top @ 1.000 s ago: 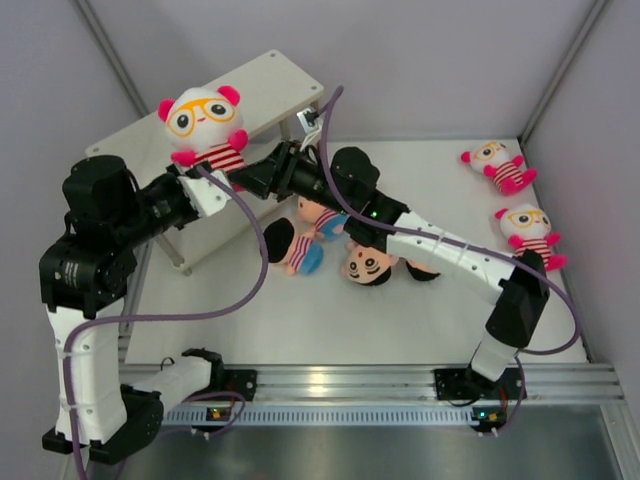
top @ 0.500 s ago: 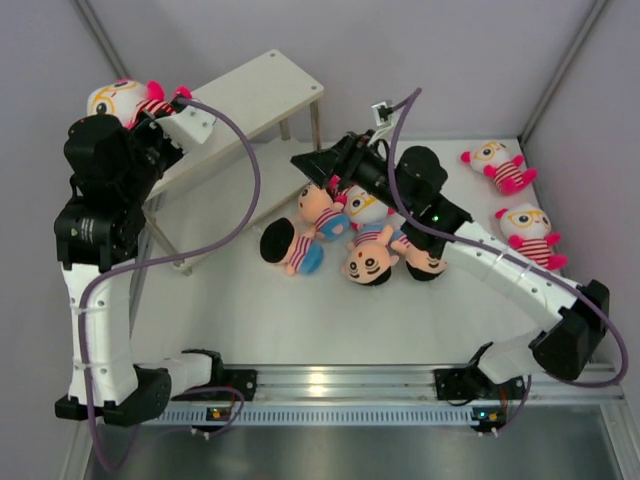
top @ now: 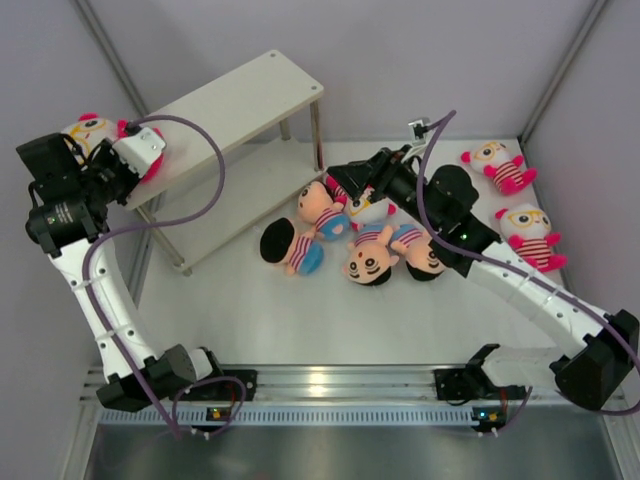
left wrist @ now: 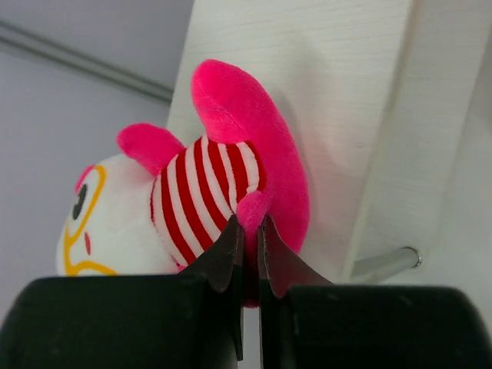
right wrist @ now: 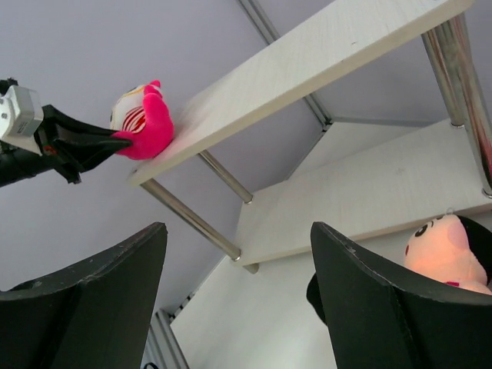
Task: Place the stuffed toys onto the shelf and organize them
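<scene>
My left gripper [top: 138,165] is shut on a pink limb of a white-headed stuffed toy [top: 85,130] at the far left end of the shelf's top board [top: 240,95]. In the left wrist view the fingertips [left wrist: 231,240] pinch the limb of this toy [left wrist: 192,192], which rests against the board [left wrist: 346,115]. My right gripper [top: 340,182] is open and empty, above a pile of toys: peach-faced dolls [top: 318,205], [top: 285,245], [top: 368,262] and one white-headed doll [top: 370,210]. The right wrist view shows the held toy [right wrist: 142,119] on the shelf end.
Two more white-headed toys [top: 497,165], [top: 528,232] lie at the right side of the table. The shelf's lower board [right wrist: 384,192] and thin metal legs [right wrist: 192,219] stand left of my right gripper. Grey walls enclose the back and sides.
My left arm has swung the white-headed toy leftward to the far left end of the top board. My right arm has drawn back to the right, away from the shelf, over the pile.
</scene>
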Controlling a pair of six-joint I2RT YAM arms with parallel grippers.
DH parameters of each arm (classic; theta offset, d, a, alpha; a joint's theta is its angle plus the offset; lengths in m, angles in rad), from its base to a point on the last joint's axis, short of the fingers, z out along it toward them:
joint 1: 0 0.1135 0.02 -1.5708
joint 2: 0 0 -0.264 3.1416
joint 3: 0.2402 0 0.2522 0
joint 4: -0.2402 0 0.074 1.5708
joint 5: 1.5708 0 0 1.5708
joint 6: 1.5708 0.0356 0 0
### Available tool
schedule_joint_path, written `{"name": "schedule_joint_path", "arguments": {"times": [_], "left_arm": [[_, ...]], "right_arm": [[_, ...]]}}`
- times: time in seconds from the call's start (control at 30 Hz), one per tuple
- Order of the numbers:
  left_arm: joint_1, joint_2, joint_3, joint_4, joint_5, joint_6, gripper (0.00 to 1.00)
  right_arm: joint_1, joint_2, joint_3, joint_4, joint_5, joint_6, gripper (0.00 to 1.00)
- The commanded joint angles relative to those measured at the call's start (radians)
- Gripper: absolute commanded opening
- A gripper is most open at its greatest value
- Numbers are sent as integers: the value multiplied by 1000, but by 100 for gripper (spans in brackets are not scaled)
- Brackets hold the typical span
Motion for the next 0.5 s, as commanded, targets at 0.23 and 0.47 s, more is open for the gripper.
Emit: {"name": "schedule_joint_path", "arguments": {"times": [0.23, 0.47], "left_arm": [[3, -56, 9, -66, 336, 121, 0], [3, -24, -34, -153, 267, 262, 0]], "right_arm": [[-35, -42, -7, 43, -5, -28, 77], [-38, -39, -13, 44, -3, -28, 77]]}}
